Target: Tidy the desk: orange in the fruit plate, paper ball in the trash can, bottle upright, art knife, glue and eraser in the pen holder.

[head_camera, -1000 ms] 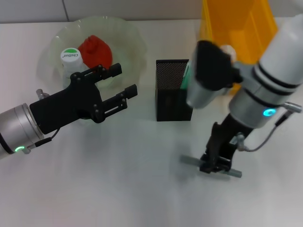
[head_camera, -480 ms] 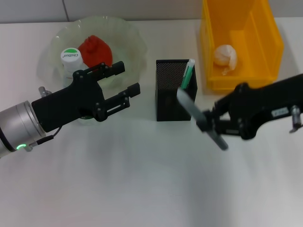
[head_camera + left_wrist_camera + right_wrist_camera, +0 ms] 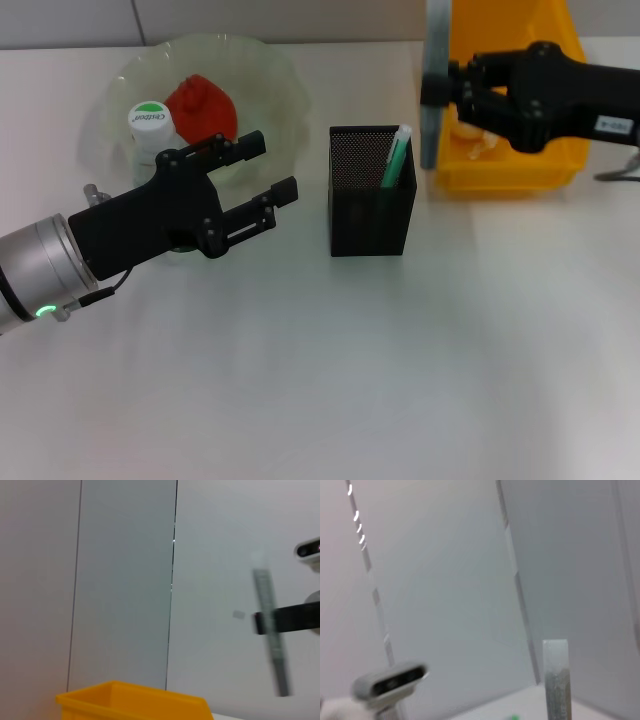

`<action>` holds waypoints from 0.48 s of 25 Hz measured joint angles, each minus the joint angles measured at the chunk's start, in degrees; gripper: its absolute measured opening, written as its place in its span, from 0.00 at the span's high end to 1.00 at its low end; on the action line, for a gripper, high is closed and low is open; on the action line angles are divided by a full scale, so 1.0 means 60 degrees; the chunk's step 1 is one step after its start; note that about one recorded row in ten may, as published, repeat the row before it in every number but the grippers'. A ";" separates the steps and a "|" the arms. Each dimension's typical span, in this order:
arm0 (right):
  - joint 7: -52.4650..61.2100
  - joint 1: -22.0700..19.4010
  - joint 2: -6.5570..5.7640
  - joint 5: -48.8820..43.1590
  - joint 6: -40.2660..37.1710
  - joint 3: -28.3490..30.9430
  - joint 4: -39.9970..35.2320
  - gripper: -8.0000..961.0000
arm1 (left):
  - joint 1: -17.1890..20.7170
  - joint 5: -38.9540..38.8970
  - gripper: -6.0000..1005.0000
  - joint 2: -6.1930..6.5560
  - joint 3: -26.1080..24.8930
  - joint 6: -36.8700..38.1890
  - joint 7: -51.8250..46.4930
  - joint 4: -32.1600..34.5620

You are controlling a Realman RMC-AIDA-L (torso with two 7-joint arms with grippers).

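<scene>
Your right gripper (image 3: 447, 88) has swung up and back from low over the table, where it was a second ago; it now holds the art knife (image 3: 431, 95) pinched between its fingers, upright and lifted clear, above the near-left corner of the yellow trash can (image 3: 560, 165) and just behind and to the right of the pen holder (image 3: 371, 205); so the pick has succeeded and, to my eye, what remains for this item is to carry it left over the holder's mouth and lower it in; the holder already has a green-and-white stick (image 3: 396, 155) leaning in its right corner, probably the glue, though you cannot be sure; the trash can has the paper ball (image 3: 472, 135) in it, partly hidden by your arm; the fruit plate (image 3: 270, 70) holds a red-orange fruit (image 3: 200, 105), and the green-capped bottle (image 3: 150, 128) stands upright at its near-left edge; your left gripper (image 3: 255, 185) has not moved, hovering with fingers spread and empty near that plate.
</scene>
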 joint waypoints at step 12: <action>-0.4784 0.1177 0.0034 0.0704 0.1501 0.0022 0.4322 0.85 | 0.0022 0.0001 0.35 -0.0015 0.0019 0.0116 0.0027 -0.0145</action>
